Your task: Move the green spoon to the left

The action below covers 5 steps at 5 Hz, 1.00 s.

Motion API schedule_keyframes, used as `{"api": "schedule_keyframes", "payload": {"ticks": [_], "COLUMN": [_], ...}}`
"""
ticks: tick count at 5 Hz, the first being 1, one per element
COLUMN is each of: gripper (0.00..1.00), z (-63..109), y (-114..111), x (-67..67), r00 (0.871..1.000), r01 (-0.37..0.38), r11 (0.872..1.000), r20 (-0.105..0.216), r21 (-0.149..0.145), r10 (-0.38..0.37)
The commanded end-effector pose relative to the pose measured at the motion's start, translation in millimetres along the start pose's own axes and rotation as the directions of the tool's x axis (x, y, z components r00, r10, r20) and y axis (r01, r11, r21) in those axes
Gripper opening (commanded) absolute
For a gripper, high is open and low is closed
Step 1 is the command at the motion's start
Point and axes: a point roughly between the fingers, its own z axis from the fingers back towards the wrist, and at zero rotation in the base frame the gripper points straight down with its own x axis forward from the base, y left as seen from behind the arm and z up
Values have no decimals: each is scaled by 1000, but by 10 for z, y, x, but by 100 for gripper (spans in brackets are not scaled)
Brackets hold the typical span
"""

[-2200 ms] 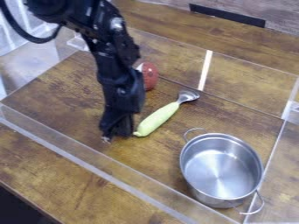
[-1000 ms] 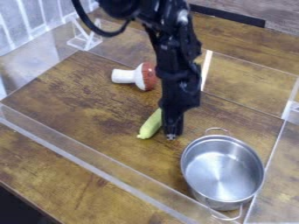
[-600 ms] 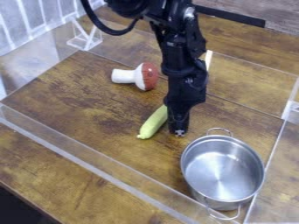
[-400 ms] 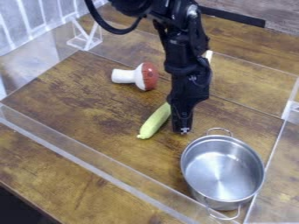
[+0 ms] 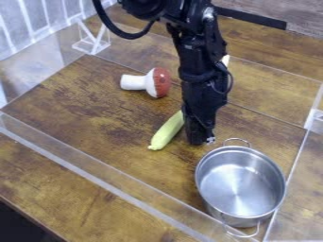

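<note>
No readable text, label, brand, number or sign was visible anywhere, nothing legible showed on the steel pot [image 5: 239, 182], the mushroom toy [image 5: 149, 82], the green spoon [image 5: 165, 131], the black arm [image 5: 195, 57], or the wooden table [image 5: 76, 104]

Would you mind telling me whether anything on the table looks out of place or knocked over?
The mushroom toy lies tipped on its side, stem pointing left, rather than standing on it. The green spoon lies flat beside the tool, and the steel pot sits upright. Nothing looks spilled or damaged.
</note>
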Motion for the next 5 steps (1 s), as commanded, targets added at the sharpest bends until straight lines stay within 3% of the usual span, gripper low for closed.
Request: {"api": "schedule_keyframes", "payload": {"ticks": [1,2,4,5], "gripper": [0,0,0,0], "z": [234,288,261,304], "y": [-89,-121,-55,37], "x": [105,115,-52,-39], "r00": [998,994,987,982], "r01": [-45,-102,-155,-189], "r11": [999,995,988,982], "r20": [43,44,35,27], "r21": [18,10,6,8], "r10": [44,101,155,189]}}
